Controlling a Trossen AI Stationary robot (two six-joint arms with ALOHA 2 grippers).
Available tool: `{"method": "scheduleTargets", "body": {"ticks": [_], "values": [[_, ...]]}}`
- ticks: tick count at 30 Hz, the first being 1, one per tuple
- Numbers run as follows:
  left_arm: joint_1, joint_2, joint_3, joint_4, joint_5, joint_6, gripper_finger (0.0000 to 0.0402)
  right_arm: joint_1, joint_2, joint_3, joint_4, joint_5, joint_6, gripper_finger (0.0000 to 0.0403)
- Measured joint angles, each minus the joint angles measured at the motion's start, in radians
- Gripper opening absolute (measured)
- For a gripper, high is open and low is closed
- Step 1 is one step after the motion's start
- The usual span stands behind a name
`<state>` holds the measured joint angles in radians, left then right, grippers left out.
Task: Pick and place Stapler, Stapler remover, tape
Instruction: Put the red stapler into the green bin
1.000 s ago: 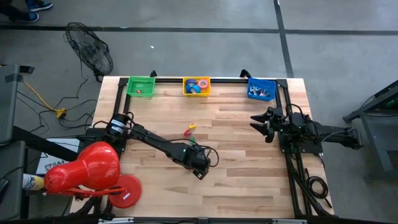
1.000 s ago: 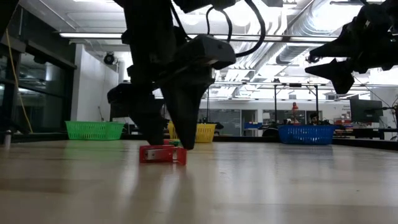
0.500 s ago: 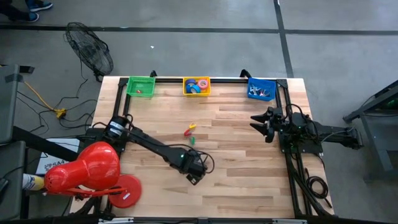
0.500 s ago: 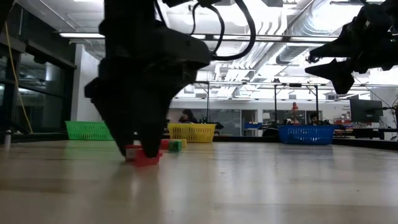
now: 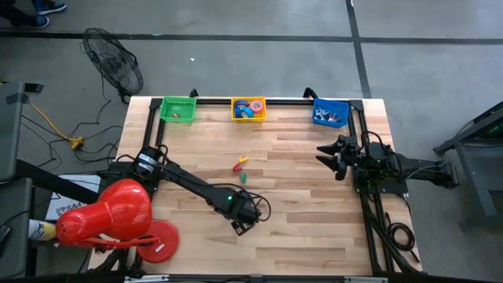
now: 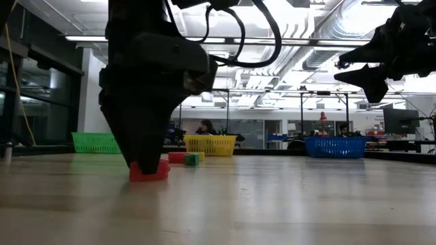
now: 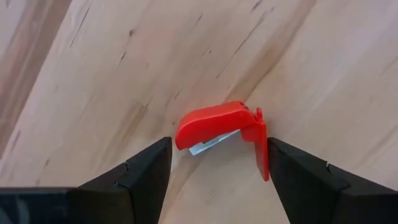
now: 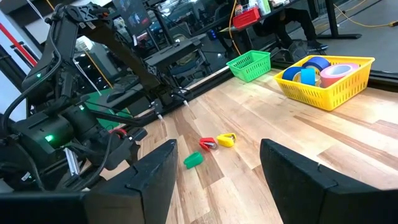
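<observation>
Currently we are straddling the red stapler (image 7: pixel 221 127) on the table (image 5: pixel 314 204) with the left gripper (image 7: pixel 214 163), fingers spread either side, not yet pinching. We are parking the right gripper (image 5: pixel 330 156), fingers spread, clear near the blue basket (image 5: pixel 330 113).

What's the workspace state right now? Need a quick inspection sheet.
Surface: wooden table, flat, dry.
Job's things: red stapler on the table between the left gripper's fingers; tape rolls in the yellow basket.
Clutter: three small red, yellow, green pieces mid-table; green basket, blue basket.
Grippers: left gripper open, straddling the stapler; right gripper open, raised at the right side.
Cables: loops beside the right arm's base.
Surroundings: fan, red object off-table.
</observation>
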<state>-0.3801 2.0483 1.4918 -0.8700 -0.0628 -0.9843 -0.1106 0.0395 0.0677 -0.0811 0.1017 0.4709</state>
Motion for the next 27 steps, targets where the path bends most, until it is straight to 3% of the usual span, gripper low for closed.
{"method": "scheduleTargets", "body": {"ticks": [27], "values": [[0.0,0.0,0.0,0.003,-0.026,0.685,0.0252,0.0,0.0,0.0,0.0,0.0,0.0,0.022]]}}
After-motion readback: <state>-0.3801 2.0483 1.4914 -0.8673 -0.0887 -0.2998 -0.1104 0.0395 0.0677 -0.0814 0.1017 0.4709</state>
